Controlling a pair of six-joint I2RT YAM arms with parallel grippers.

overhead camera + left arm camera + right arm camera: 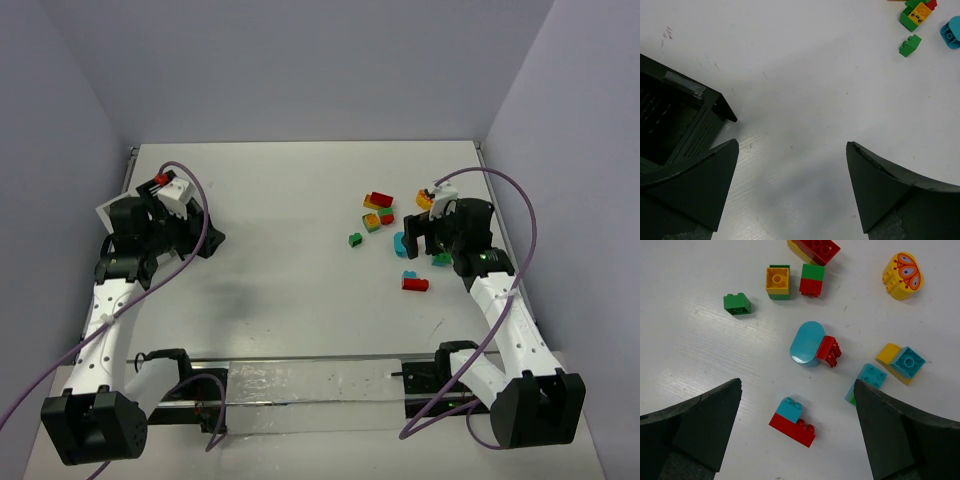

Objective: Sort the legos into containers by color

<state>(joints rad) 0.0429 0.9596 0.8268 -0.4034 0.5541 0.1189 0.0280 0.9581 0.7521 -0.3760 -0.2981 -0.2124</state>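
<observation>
The legos lie scattered on the right half of the white table. Under my right gripper (796,384) (424,240), which hangs open and empty, is a red brick with a cyan one on it (792,421) (414,282). Beyond it are a cyan rounded piece joined to a red brick (809,343), a green brick (737,303), a yellow-on-green stack (778,282), a green-red stack (812,279) and a yellow painted piece (903,275). My left gripper (792,150) (185,232) is open over bare table beside the black container (675,125). The other containers are mostly hidden under the left arm.
A white corner (108,212) sticks out from behind the left arm. Grey walls close the table at the back and sides. A yellow-teal pair (901,363) and a cyan plate (869,378) lie by my right finger. A metal rail (300,385) runs along the near edge.
</observation>
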